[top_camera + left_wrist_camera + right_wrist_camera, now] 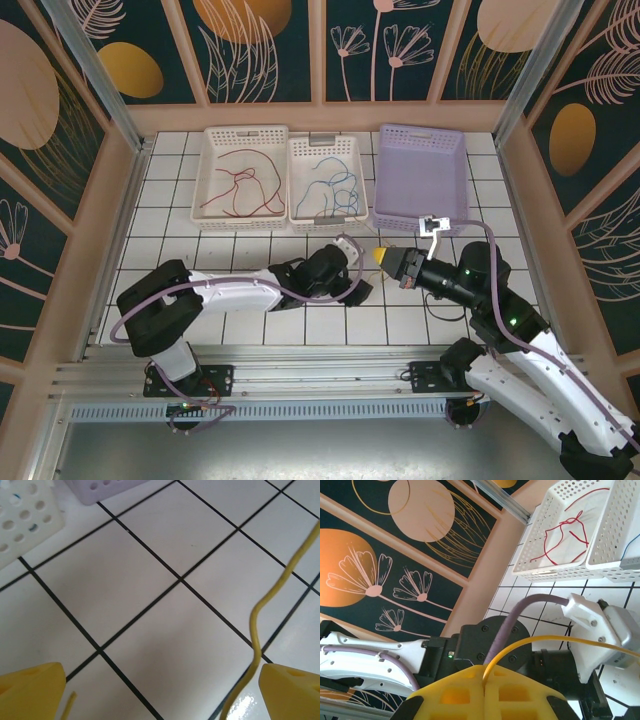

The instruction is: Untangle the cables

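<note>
Jaws of the right gripper (484, 682) are pressed tight together at the bottom of the right wrist view. The yellow cable (560, 637) comes out of the seam between them, then rises, arcs to the right and leaves at the right edge of the frame. Behind it sits the dark wrist of the left arm (492, 640), a white housing bolted to it.

The left gripper (162, 677) has its jaws wide apart, one yellow fingertip (30, 692) in each lower corner of the left wrist view. The same yellow cable snakes down from the upper right edge and passes between them, close beside the right-hand fingertip — whether it touches that fingertip I cannot tell. A short loose end shows near the left-hand fingertip. Beneath lies the white tiled bench (150, 555).

Seen from above, the two grippers come together just right of the frame's centre, tips near each other. They sit below the gap between the middle basket and the purple one.

Three baskets stand side by side along the top of the bench. The left white basket (200, 190) holds the red cable (240, 178). The middle white basket (297, 200) holds the blue cables (338, 188). The purple basket (452, 190) stands furthest right.
</note>
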Robot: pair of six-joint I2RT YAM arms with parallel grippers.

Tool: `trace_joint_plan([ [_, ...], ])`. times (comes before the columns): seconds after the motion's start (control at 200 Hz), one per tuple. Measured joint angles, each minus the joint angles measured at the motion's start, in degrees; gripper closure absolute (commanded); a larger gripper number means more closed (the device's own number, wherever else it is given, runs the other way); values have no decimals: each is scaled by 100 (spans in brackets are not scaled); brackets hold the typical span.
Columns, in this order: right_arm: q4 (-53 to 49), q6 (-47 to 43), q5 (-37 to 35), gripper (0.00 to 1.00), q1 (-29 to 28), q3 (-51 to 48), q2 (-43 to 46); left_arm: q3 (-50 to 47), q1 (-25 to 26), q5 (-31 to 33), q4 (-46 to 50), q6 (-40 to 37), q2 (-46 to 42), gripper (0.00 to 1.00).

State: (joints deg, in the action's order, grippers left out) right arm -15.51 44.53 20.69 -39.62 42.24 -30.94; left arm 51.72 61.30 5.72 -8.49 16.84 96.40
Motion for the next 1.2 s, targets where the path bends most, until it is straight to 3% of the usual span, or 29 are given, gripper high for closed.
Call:
trace_joint_plan([
  [0.185, 35, 0, -22, 100, -37, 0, -33, 0, 42, -278, -74, -31, 39, 1],
  [0.28, 37, 26, -28, 100, -59, 0, -37, 0, 55, -354, -133, -37, 79, 7],
  [0.711, 79, 83, -179, 100, -214, 0, -35, -7, 59, -595, -511, -20, 372, 48],
  [0.776, 76, 85, -254, 100, -223, 0, -15, -20, 59, -612, -566, -2, 372, 61],
  [0.891, 72, 85, -402, 100, -245, 0, 94, -129, 59, -680, -662, -4, 363, 75],
  [1.161, -11, 138, -861, 100, -249, 0, 415, -562, 59, -732, -791, -17, -2, 100],
  [1.201, -37, 151, -927, 100, -249, 2, 448, -616, 59, -743, -804, -22, -68, 100],
])
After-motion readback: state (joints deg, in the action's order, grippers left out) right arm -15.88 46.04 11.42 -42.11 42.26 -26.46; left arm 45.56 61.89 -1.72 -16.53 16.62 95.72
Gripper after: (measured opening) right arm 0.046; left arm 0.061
